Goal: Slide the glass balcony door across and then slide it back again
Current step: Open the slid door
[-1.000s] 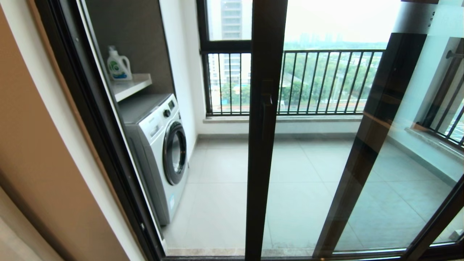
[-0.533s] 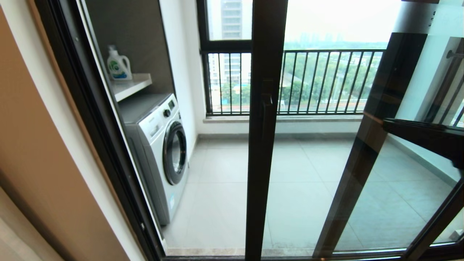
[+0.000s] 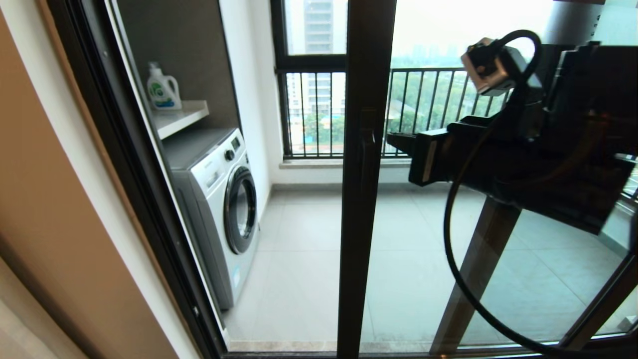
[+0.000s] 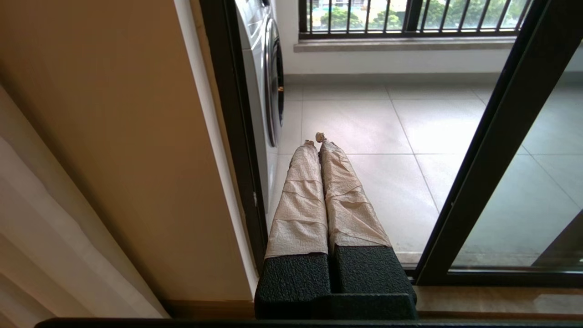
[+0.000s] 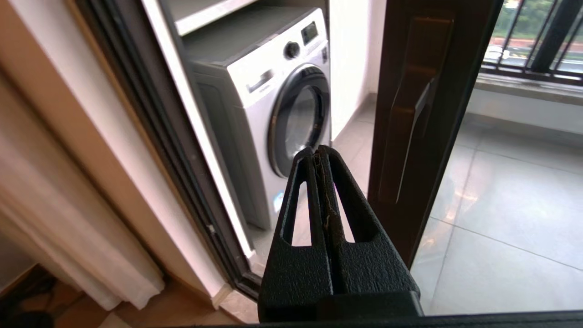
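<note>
since a second ago the right arm has swung in from the right edge of the head view; right pincer (image 3: 398,142) now sits at handle height, just beside the door's leading stile, not touching it. right wrist view: both black fingers (image 5: 314,191) pressed together, nothing between them, tips aimed at the open gap left of the stile.

glass balcony door (image 3: 364,199): dark brown frame, leading stile stands upright mid-view, doorway partly open to its left. bar handle (image 3: 367,144) on the stile, also seen close in the right wrist view (image 5: 416,123). second dark-framed panel (image 3: 478,269) overlaps behind on the right.

left pincer (image 4: 319,141): low, near the sill by the left door jamb (image 4: 227,136), tape-wrapped fingers closed on nothing, clear of the door.

through the opening: washing machine (image 3: 224,199), detergent bottle (image 3: 162,89) on shelf (image 3: 184,117) above it, balcony railing (image 3: 438,109) behind.
</note>
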Motion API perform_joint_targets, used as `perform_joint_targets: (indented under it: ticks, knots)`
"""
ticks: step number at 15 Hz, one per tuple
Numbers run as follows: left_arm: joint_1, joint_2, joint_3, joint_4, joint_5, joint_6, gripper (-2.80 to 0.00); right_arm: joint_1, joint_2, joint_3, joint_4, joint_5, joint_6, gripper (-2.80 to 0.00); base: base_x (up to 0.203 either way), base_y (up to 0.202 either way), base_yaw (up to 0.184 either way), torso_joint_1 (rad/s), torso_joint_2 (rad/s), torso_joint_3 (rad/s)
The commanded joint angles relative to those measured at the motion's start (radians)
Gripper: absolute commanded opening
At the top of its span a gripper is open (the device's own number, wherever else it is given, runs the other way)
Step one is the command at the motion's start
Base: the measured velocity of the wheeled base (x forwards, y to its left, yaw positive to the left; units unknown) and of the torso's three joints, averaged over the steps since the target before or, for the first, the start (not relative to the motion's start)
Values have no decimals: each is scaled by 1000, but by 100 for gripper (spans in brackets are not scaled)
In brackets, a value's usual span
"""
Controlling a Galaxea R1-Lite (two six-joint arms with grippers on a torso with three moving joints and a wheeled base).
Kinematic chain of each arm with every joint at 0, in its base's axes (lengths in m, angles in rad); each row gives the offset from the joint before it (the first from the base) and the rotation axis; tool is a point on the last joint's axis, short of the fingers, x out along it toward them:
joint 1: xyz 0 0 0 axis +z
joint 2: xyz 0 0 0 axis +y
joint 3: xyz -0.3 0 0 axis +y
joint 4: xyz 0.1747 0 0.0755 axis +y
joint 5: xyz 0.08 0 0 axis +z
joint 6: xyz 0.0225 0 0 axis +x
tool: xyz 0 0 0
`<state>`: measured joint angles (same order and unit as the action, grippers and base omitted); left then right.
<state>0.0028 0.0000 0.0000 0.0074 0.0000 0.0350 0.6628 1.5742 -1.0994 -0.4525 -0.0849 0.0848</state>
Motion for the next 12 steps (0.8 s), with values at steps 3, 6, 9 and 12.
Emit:
perform_joint_targets:
  ticks: [3, 6, 9, 12]
  knots:
    - [0, 2, 0, 0, 0, 0, -280, 5, 213, -67, -98, -83, -8, -280, 0, 0, 0, 0, 0, 0]
    - [0, 2, 1, 0, 0, 0, -280, 6, 293, -98, -196, -187, -10, -280, 0, 0, 0, 0, 0, 0]
    - [0, 2, 1, 0, 0, 0, -280, -3, 321, -132, -198, -194, -7, -280, 0, 0, 0, 0, 0, 0]
    - [0, 2, 0, 0, 0, 0, -280, -7, 363, -173, -198, -203, -7, -280, 0, 0, 0, 0, 0, 0]
